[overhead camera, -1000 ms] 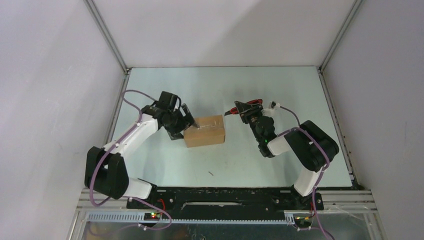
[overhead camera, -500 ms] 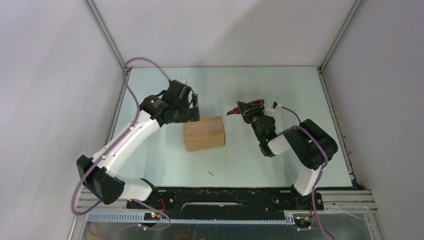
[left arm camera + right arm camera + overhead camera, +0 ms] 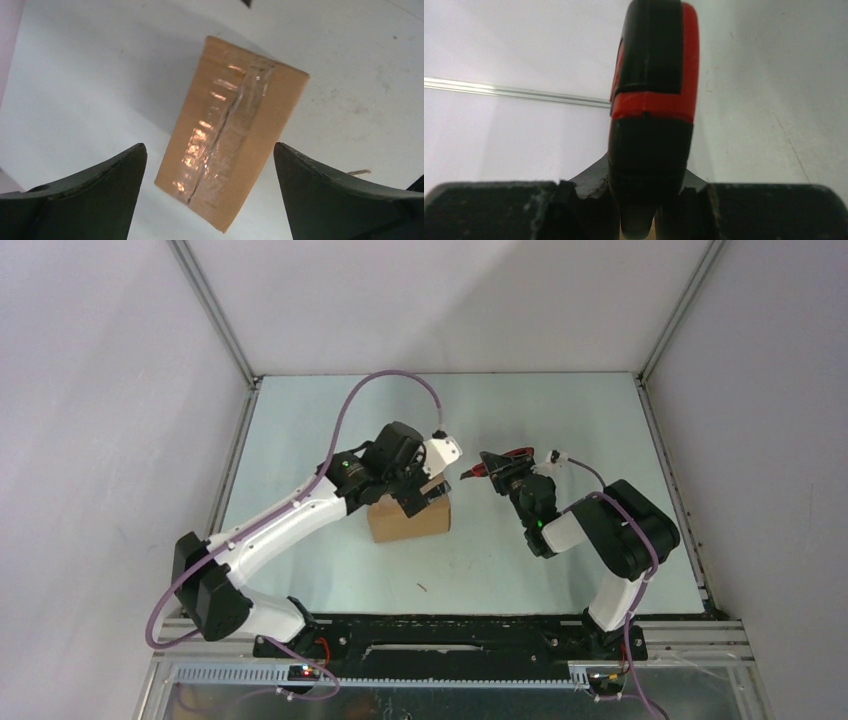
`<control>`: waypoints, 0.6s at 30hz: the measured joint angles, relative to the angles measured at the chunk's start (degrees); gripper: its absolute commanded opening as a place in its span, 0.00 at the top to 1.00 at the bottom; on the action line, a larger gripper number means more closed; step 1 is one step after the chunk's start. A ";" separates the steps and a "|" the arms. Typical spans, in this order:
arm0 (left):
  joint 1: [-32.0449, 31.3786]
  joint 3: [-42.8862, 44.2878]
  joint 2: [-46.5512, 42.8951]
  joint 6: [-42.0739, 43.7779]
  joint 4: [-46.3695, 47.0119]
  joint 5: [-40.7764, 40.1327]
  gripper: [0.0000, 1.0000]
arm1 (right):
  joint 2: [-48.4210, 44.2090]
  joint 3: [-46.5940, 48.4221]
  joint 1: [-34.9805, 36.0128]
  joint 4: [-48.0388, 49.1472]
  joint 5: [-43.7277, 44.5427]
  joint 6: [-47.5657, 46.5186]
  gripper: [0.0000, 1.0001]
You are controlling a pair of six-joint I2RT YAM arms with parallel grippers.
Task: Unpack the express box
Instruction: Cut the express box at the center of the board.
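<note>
The express box [image 3: 410, 521] is a small brown carton lying on the table, half hidden under my left wrist. In the left wrist view the express box [image 3: 232, 130] shows its closed top with clear tape along the seam. My left gripper [image 3: 210, 195] is open and hovers above the box, one finger on each side, not touching it. My right gripper [image 3: 497, 472] is shut on a red-and-black utility knife [image 3: 654, 100], held just right of the box with its tip [image 3: 466, 475] pointing toward it.
The pale table [image 3: 560, 410] is walled by white panels at the back and sides. A purple cable [image 3: 380, 385] arcs over the left arm. A small dark speck [image 3: 423, 587] lies near the front.
My left arm has swung from the box's left side to over its top, gripper pointing down. The right gripper with the knife has barely moved.
</note>
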 measured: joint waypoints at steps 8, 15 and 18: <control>-1.57 -4.61 2.16 9.81 5.73 7.21 0.00 | -0.09 -0.48 -0.33 0.04 -0.48 1.77 1.00; -2.84 -7.69 4.81 12.44 8.68 6.69 0.00 | -0.09 -0.33 0.55 0.04 -0.46 4.07 1.00; -2.95 -9.64 4.81 12.96 10.82 5.46 0.00 | -0.07 0.07 1.64 0.07 -0.37 5.07 1.00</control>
